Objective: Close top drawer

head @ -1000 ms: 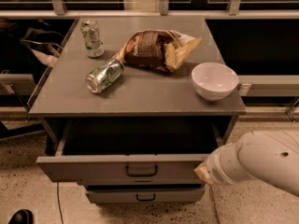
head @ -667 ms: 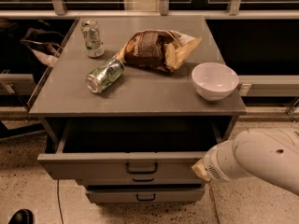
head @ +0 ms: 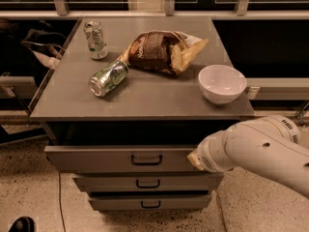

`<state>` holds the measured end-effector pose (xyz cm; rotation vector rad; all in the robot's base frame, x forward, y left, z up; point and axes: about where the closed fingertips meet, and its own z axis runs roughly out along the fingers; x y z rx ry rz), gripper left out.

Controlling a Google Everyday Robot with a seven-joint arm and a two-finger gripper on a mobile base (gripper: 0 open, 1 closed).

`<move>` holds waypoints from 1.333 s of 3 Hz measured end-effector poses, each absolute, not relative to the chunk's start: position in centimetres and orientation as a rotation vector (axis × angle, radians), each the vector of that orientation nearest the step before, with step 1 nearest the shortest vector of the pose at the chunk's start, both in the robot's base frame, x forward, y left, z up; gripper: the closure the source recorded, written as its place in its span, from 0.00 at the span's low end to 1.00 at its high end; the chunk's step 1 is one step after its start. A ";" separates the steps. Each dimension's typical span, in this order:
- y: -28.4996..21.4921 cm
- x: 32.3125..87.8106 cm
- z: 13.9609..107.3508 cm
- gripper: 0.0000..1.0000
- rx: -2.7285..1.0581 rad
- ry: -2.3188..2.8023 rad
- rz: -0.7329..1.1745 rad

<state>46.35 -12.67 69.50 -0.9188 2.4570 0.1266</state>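
The top drawer (head: 96,159) is a wide grey metal drawer with a small black loop handle (head: 147,159) at the centre of its front. It stands well out from under the cabinet top (head: 145,98), with a dark gap above its front panel. My white arm (head: 256,151) comes in from the right. My gripper (head: 192,158) is at the right end of the drawer front, mostly hidden behind the wrist.
On the cabinet top are an upright can (head: 95,39), a can lying on its side (head: 108,78), a brown snack bag (head: 161,51) and a white bowl (head: 222,83). Two lower drawers (head: 145,182) step out below. A black shoe (head: 21,224) is on the floor at the lower left.
The top drawer has slid in, from wide open to about half open. My arm has moved left and forward along with its front.
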 end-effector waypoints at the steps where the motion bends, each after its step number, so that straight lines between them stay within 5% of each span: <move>1: -12.6 46.4 69.5 1.00 -0.920 2.457 0.127; 4: -11.1 50.4 66.6 1.00 -0.927 2.491 0.127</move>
